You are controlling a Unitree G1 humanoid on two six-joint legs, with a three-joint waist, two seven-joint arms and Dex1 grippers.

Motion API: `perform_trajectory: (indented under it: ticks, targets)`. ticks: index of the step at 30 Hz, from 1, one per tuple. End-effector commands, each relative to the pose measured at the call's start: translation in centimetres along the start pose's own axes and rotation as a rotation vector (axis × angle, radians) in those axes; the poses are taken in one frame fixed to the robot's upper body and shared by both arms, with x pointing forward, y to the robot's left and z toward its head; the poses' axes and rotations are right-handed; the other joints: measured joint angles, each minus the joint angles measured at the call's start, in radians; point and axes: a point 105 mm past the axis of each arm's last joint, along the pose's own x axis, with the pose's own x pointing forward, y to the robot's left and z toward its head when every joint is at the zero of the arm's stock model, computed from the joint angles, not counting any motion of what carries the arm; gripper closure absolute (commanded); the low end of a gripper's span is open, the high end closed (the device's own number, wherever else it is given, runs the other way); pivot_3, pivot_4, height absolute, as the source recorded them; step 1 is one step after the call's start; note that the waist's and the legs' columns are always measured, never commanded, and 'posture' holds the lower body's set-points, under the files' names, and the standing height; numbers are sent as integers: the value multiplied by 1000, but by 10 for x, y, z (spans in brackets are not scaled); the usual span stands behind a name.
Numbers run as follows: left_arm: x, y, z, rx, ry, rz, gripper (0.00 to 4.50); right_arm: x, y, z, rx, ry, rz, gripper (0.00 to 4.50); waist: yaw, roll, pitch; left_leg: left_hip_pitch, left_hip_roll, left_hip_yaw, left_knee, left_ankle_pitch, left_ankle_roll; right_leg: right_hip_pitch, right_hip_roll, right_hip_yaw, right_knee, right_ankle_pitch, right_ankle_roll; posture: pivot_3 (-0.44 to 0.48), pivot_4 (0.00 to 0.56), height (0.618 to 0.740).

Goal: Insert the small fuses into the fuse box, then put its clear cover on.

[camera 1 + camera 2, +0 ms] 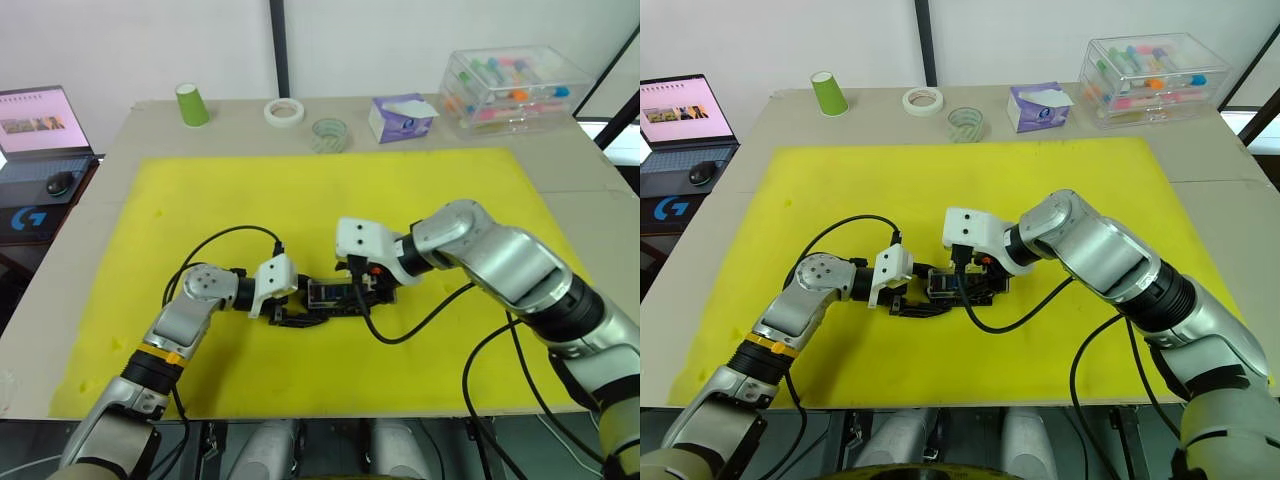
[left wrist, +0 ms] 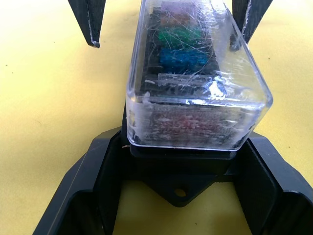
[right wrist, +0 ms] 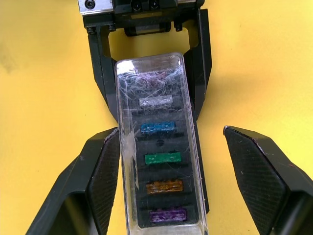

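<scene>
Both claws meet at the middle of the yellow mat (image 1: 200, 200) on our desk: our left claw (image 3: 146, 73) is clamped on the small black plastic fuse box (image 2: 178, 171), while our right claw (image 3: 168, 171) stands spread apart astride it. We see the scratched clear plastic cover (image 3: 159, 142) seated over the translucent coloured blade fuses (image 3: 163, 158) in their slots.

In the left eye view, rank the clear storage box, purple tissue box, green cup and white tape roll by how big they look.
1. Clear storage box
2. Purple tissue box
3. Green cup and white tape roll: too close to rank; the cup is taller, the roll wider.
</scene>
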Motion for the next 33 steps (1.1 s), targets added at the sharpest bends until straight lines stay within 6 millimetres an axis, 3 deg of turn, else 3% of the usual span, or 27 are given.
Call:
perform_trajectory:
  ticks: [1, 7, 16, 20, 27, 28, 33]
  targets:
    - [4, -4, -8, -14, 29, -5, 1747, -4, -2, 5, -33, -13, -17, 1007, 0, 0, 0, 0, 0, 0, 0, 0, 0, 0, 0, 0, 0, 0, 0, 0, 150, 740]
    - [3, -5, -8, -14, 30, -7, 1747, -7, 2, 9, -40, -27, 0, 1007, 0, 0, 0, 0, 0, 0, 0, 0, 0, 0, 0, 0, 0, 0, 0, 0, 150, 740]
    - [3, -4, -9, -17, 32, -5, 1747, -44, 2, 35, -52, -203, 4, 1007, 0, 0, 0, 0, 0, 0, 0, 0, 0, 0, 0, 0, 0, 0, 0, 0, 150, 740]
    - [3, -3, -9, -18, 33, -4, 1747, -39, 6, 27, -86, -280, -12, 1852, 2, -1, 0, 0, 0, -1, 0, 0, 0, 1, 0, 0, 0, 0, 0, 0, 150, 740]
    - [3, -3, -10, -17, 38, -5, 1747, -31, 7, 22, -59, -389, -25, 4312, 1, -1, 0, 0, 0, -1, 0, 0, 0, 1, 0, 0, 0, 0, 0, 0, 150, 740]
    - [2, -2, -10, -17, 39, -6, 1747, -31, 7, 23, -60, -397, -28, 4486, 1, -1, 0, 0, 0, -1, 0, 0, 0, 1, 0, 0, 0, 0, 0, 0, 150, 740]
    - [2, -3, -11, -16, 43, -9, 1747, -39, 7, 35, -53, -469, -20, 4486, 0, -1, 0, 0, 0, -1, 0, 0, 0, 1, 0, -1, 0, 0, 0, 0, 150, 740]
